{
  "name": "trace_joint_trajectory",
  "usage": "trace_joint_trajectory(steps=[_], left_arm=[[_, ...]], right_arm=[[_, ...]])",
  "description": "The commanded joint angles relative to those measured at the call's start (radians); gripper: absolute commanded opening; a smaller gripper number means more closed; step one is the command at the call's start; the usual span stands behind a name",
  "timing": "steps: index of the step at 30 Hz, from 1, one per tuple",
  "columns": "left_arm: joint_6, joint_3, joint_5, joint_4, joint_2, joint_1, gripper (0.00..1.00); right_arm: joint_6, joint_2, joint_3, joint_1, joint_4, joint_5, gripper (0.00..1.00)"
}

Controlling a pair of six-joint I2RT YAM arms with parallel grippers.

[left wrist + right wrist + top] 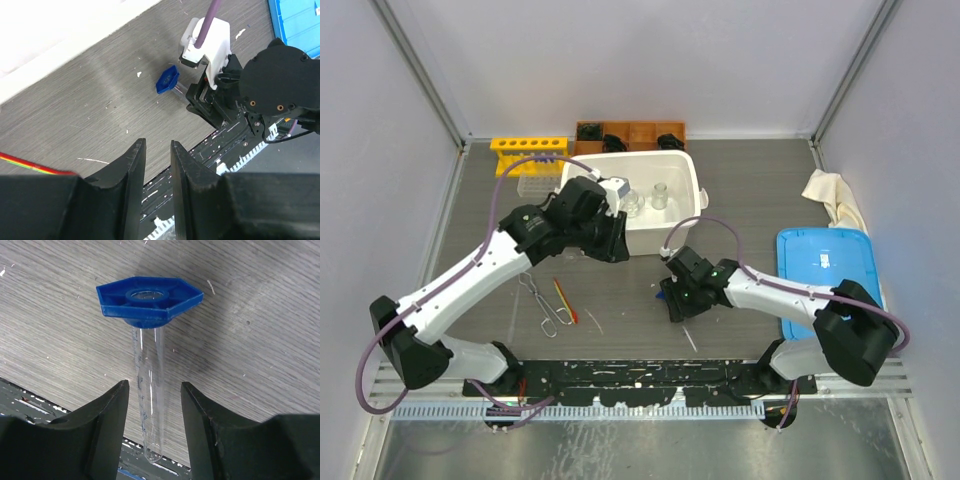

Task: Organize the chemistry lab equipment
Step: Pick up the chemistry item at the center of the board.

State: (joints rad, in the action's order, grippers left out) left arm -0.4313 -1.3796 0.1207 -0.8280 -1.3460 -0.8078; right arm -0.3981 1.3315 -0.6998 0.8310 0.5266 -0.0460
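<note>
Test tube point(149, 410) with a blue cap point(150, 299) lies on the grey table point(620, 292), at lower centre of the overhead view. Its clear body runs between the two fingers of the right gripper point(152, 387). The right jaws stand wide on either side of the tube, with a sliver of table visible on each side, so nothing is clamped.

The left gripper point(157, 145) hangs over the table by the front wall of the white bin point(650, 240), to the upper left of the right gripper. Its fingers are narrowly parted and hold nothing. In the left wrist view the blue cap shows at upper centre, just ahead of the right gripper.

Two glass flasks point(632, 203) stand inside the bin. The yellow rack point(528, 148) sits at upper left, near the back wall. Metal tongs point(542, 300) and a thin red-orange stick point(565, 300) lie side by side left of centre, well apart from the tube. A blue lid point(825, 270) lies at right, with a cloth point(835, 200) above it in the frame.
</note>
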Motion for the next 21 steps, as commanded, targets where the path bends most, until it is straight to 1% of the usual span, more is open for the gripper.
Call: trace_joint_trajectory(steps=[1, 9, 13, 15, 17, 21], left_arm=[[-0.012, 0.012, -0.034, 0.035, 0.058, 0.005, 0.28], [-0.037, 0.038, -0.029, 0.037, 0.069, 0.004, 0.28], [-0.048, 0.056, -0.024, 0.051, 0.107, 0.005, 0.28], [-0.05, 0.062, -0.021, 0.051, 0.112, 0.005, 0.28], [-0.049, 0.067, -0.023, 0.05, 0.12, 0.005, 0.28], [-0.052, 0.08, -0.031, 0.052, 0.134, 0.005, 0.28]], right_arm=[[0.014, 0.015, -0.062, 0.002, -0.033, 0.003, 0.5], [-0.025, 0.04, -0.165, 0.003, -0.005, -0.08, 0.37], [-0.034, 0.056, -0.177, 0.003, -0.003, -0.094, 0.36], [-0.022, 0.053, -0.179, 0.004, 0.01, -0.055, 0.39], [0.003, 0.039, -0.191, 0.005, 0.032, 0.0, 0.46], [0.104, -0.002, -0.26, 0.006, 0.1, 0.126, 0.53]])
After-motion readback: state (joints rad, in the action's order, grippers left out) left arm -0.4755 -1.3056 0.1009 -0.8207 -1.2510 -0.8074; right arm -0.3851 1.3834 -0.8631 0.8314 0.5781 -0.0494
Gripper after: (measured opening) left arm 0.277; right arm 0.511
